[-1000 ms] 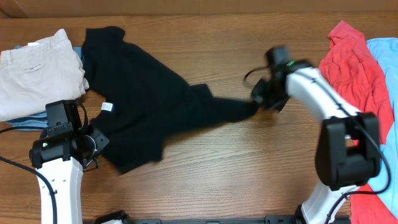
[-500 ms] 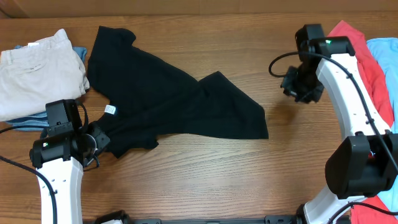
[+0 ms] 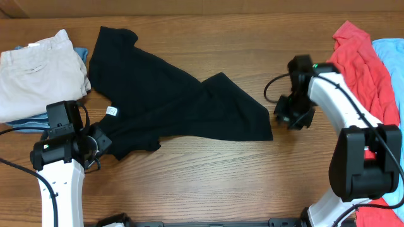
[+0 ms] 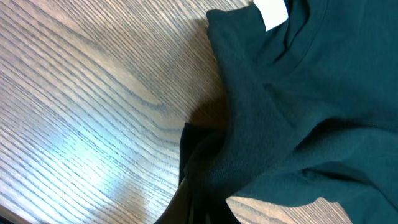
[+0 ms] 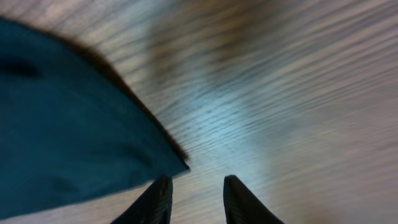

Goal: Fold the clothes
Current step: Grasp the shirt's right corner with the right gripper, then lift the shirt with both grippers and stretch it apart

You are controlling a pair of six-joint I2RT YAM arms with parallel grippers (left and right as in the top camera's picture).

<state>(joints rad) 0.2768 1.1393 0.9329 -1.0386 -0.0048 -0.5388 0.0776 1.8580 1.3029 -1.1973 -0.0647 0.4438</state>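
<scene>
**Black garment spread slantwise, left end pinched, right end free**

The black garment [image 3: 170, 104] lies flat in a long slanted band on the table [image 3: 208, 183]. It runs from a short sleeve near the far edge, left of centre, down to a pointed corner near the table's middle. The fabric is plain and soft, with shallow folds along its length. The white neck label [image 3: 111, 110] shows at its left side, toward the near-left corner. In the left wrist view the cloth [image 4: 298, 112] bunches into a dark wad at the bottom of the picture, with the label [image 4: 272, 12] at the top.

The left gripper [image 3: 100, 144] is raised at the garment's near-left end, jaws pressed together on the gathered cloth. Its fingers are hard to separate from the dark fabric, so the exact bite is unclear.

The right arm reaches in from the right edge. The right gripper [image 3: 291, 116] is just beyond the garment's pointed corner and apart from it. In the blurred right wrist view the right gripper [image 5: 198, 199] has its jaws spread, with bare wood between them.

Bare wood lies along the near edge and at far centre. Beige trousers [image 3: 38, 72] on blue denim [image 3: 25, 124] fill the far-left corner. A coral-red garment [image 3: 356, 63] and a light blue garment [image 3: 391, 69] lie along the right edge.
</scene>
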